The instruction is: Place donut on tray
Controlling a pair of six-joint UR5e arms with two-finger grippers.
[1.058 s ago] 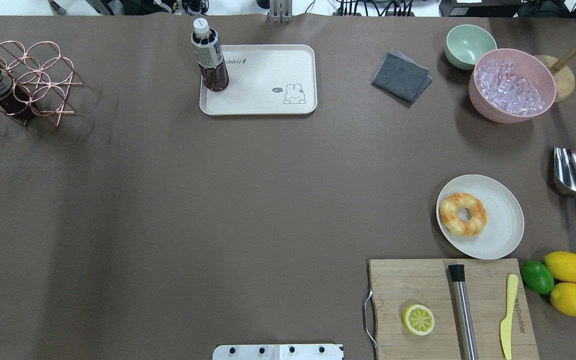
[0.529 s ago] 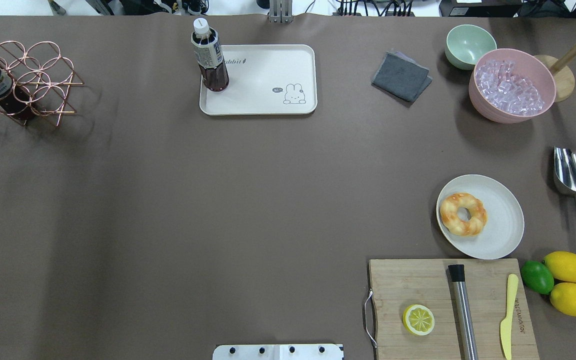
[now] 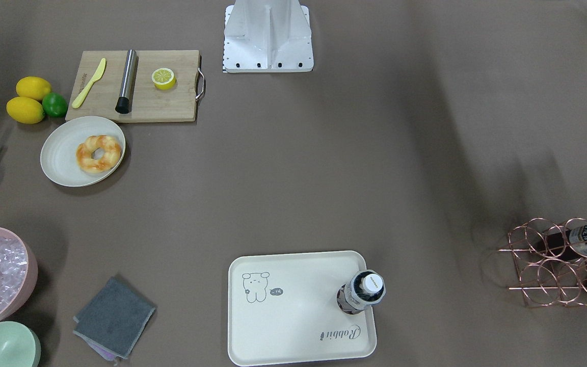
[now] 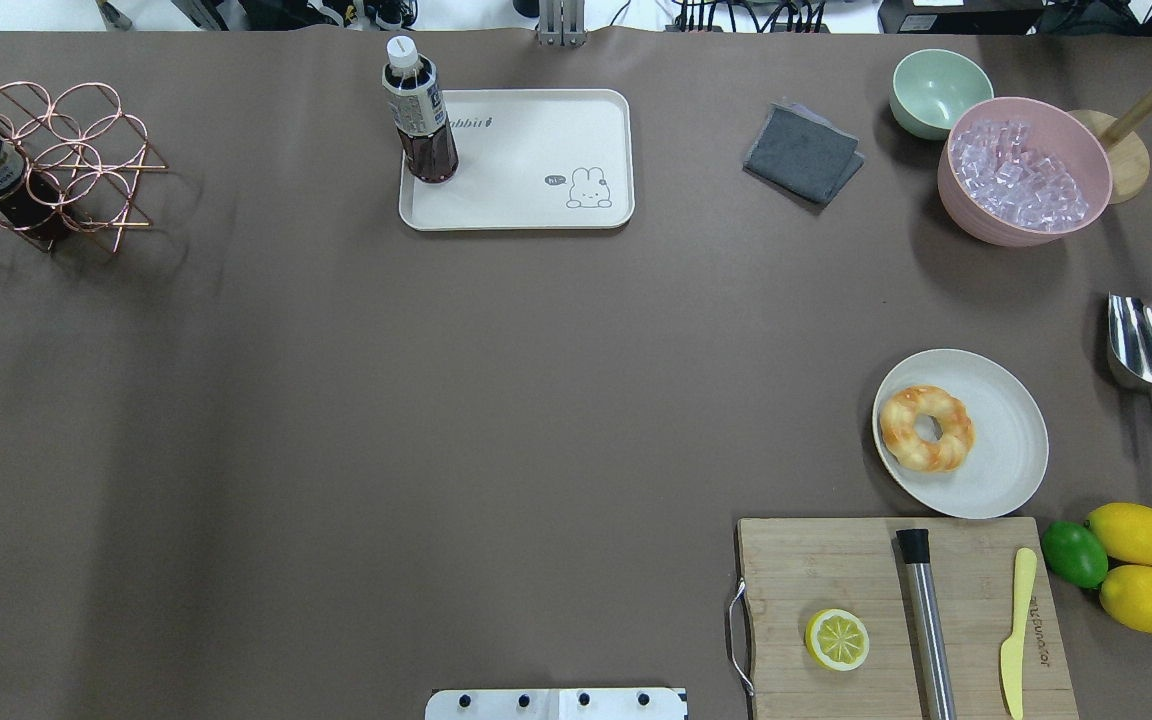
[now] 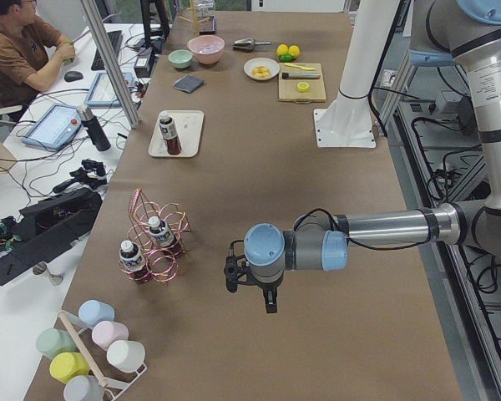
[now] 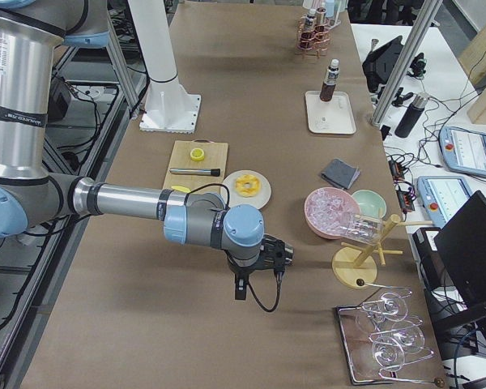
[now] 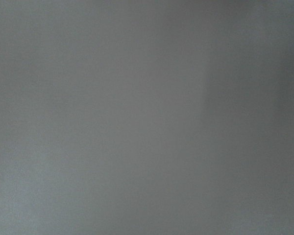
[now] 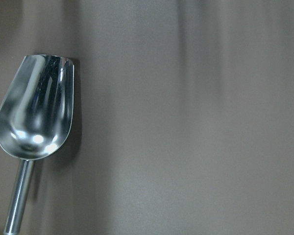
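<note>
The donut, golden-orange with cream patches, lies on the left part of a round off-white plate at the right of the table. It also shows in the front view. The cream tray with the rabbit drawing sits at the far middle, with a dark drink bottle standing on its left corner. My left gripper shows in the left side view and at the right edge of the front view, above the table's left part. My right gripper shows only in the right side view, near the scoop. I cannot tell whether either is open or shut.
A wooden cutting board holds a lemon half, a steel rod and a yellow knife. Two lemons and a lime lie beside it. A steel scoop, a pink bowl of ice, a green bowl, a grey cloth and a copper bottle rack stand around.
</note>
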